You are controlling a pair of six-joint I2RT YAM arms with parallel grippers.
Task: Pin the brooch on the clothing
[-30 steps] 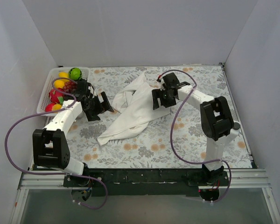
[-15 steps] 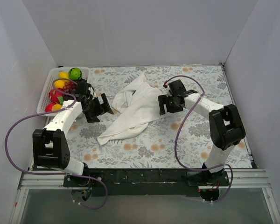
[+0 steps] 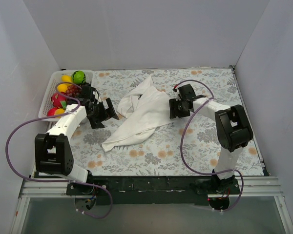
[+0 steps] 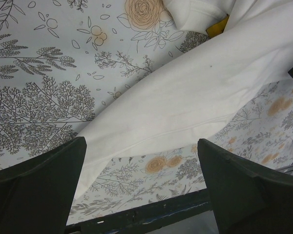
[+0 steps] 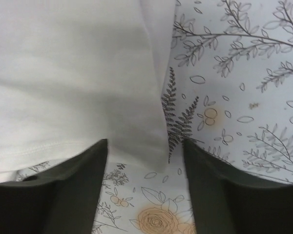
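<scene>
The shirt (image 3: pixel 139 114) lies crumpled at the centre of the overhead view. What I take for the brooch (image 4: pixel 219 27) is a gold speck at the upper right of the left wrist view, half tucked under a fold. My right claw (image 5: pixel 145 146) stands open astride the shirt's edge, and my left claw (image 4: pixel 141 141) gapes wide, empty. If the right one closes here, it may pinch several layers, drag the heap and bury that speck.

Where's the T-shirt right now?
Top view: the T-shirt lies bunched mid-table on the floral cloth, between the left gripper and the right gripper.
</scene>
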